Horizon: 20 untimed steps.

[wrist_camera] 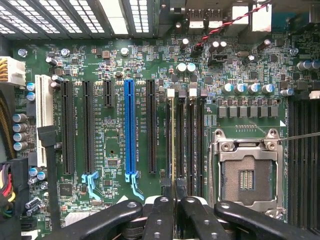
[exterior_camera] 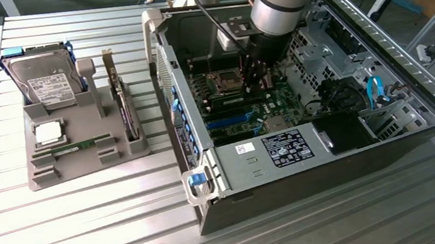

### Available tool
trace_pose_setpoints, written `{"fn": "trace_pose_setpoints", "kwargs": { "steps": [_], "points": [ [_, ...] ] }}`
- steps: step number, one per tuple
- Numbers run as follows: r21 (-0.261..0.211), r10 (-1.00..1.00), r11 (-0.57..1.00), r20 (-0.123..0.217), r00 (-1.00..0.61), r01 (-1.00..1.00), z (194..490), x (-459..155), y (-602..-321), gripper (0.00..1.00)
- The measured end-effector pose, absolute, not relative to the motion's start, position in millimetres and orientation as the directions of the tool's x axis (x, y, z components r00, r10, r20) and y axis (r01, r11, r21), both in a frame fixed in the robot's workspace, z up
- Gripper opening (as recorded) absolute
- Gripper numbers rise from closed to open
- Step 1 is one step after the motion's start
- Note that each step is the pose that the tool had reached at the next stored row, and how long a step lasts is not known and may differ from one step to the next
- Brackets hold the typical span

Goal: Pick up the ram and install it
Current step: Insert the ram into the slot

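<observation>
The ram [wrist_camera: 173, 145] shows edge-on in the wrist view as a thin line running out from between my fingers. My gripper [wrist_camera: 174, 205] is shut on it. The stick lies along the memory slot [wrist_camera: 171, 100] nearest the long black expansion slot [wrist_camera: 151, 130]; I cannot tell whether it sits in the slot or hovers over it. In the exterior view my gripper [exterior_camera: 259, 87] reaches down into the open computer case [exterior_camera: 207, 178], over the motherboard's memory slots [exterior_camera: 239, 100] beside the processor socket [exterior_camera: 225, 81].
The empty processor socket [wrist_camera: 247, 175] lies next to the memory slots, and a blue slot [wrist_camera: 129, 130] sits further along. On the grey holder [exterior_camera: 84, 166] at the exterior view's left are a hard drive [exterior_camera: 47, 79], a silver chip [exterior_camera: 49, 132], an expansion card [exterior_camera: 123, 107] and another green stick [exterior_camera: 74, 147].
</observation>
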State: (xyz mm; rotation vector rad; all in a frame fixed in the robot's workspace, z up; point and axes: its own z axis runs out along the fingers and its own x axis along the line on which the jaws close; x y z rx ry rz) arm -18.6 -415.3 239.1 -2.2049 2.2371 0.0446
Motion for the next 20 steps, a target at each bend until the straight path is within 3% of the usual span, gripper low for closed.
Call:
{"fn": "trace_pose_setpoints", "kwargs": {
  "steps": [20],
  "points": [
    [0.025,-1.000,0.014,-0.020,-0.015,-1.000,240.2,-17.3,-415.3,0.12]
  ]
}}
